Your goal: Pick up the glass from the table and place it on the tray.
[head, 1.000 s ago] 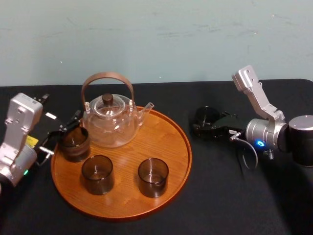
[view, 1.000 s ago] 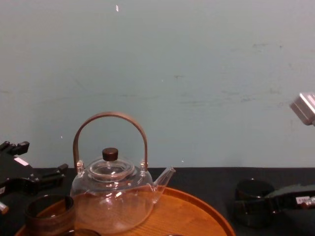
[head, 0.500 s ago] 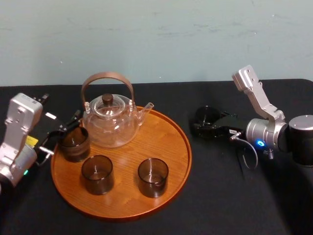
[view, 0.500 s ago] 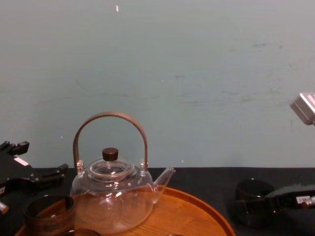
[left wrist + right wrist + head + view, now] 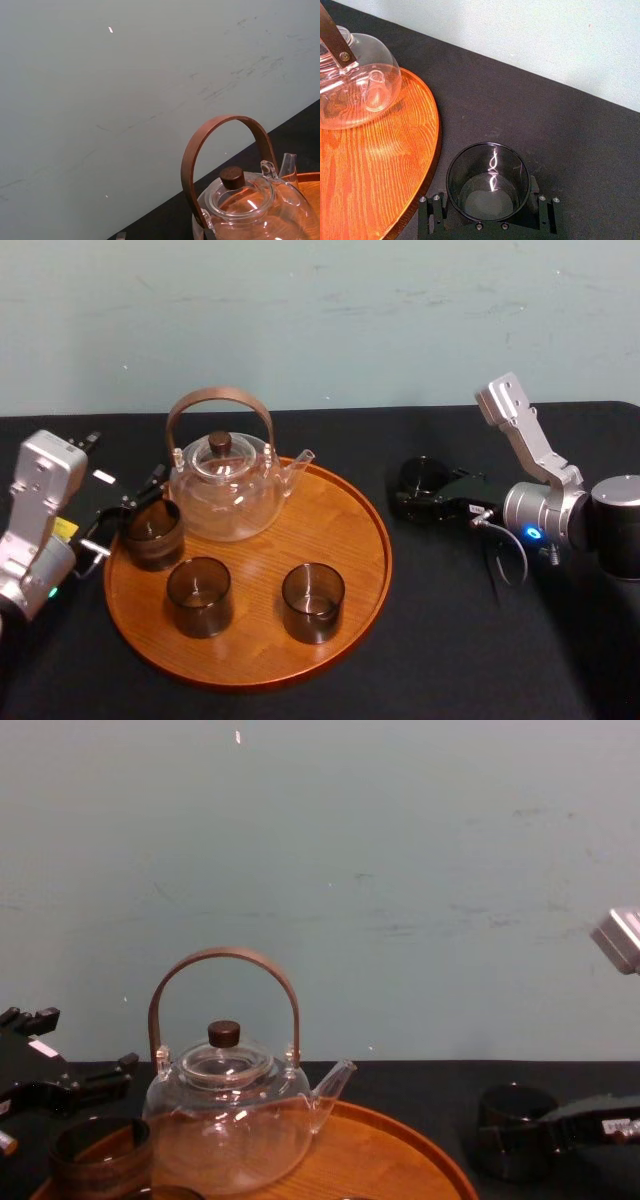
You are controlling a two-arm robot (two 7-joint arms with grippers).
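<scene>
Smoked glass (image 5: 487, 182) remains unmoved on the table (image 5: 580, 135), clamped by the right gripper (image 5: 488, 207) beside the tray (image 5: 370, 170); lift pending. Left gripper (image 5: 125, 512) idles at the tray's left edge.

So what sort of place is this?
Likely a robot test bench, not a home: black-draped table against a bare wall, a teapot on a tray, left gripper beside the tray, right gripper around a glass.
</scene>
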